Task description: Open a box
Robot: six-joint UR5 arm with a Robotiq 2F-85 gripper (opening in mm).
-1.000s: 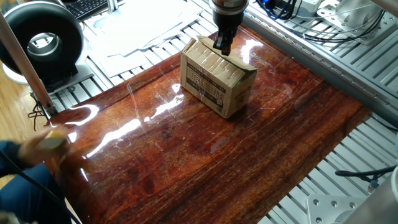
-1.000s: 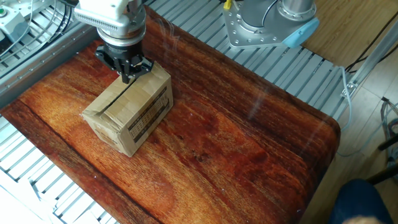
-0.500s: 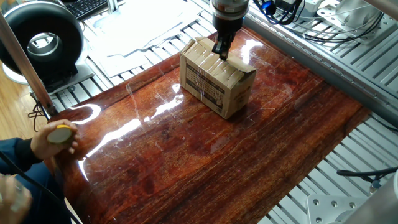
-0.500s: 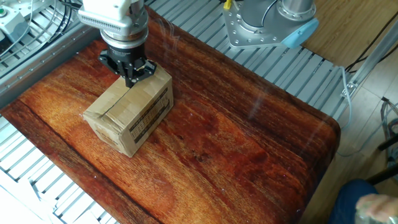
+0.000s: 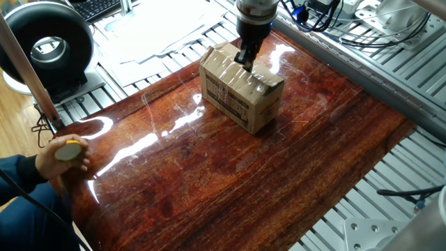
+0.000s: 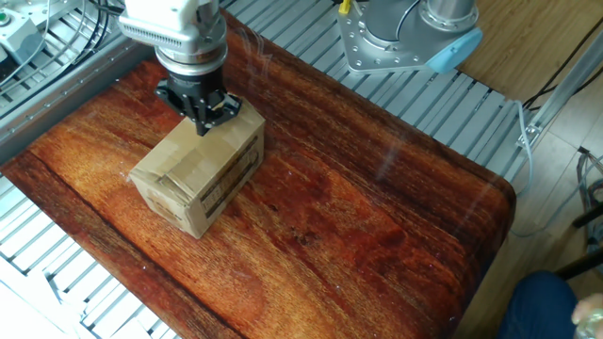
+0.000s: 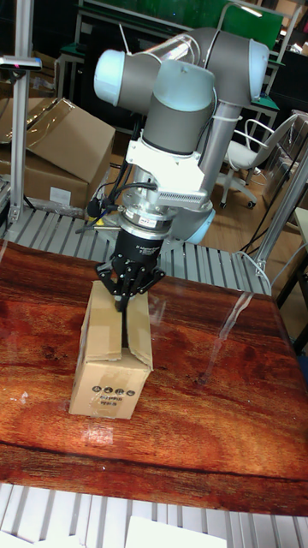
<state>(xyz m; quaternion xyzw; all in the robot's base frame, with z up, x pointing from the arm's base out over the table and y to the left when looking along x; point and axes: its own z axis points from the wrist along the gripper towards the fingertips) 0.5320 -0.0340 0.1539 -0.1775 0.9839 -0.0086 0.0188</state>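
Nearest, at the lower left of one fixed view, a person's hand [image 5: 64, 155] holding a small yellow object rests at the edge of the glossy reddish wooden table [image 5: 230, 181]. Farther in, toward the table's far side, the box [image 5: 239, 96], a brown cardboard carton with black print on its sides, stands with its flaps down. Directly above it, the gripper [image 5: 244, 60] points straight down, its fingertips drawn close together and touching the box's top at the flap seam. Beyond, grey slatted aluminium framing [image 6: 283, 38] surrounds the table.
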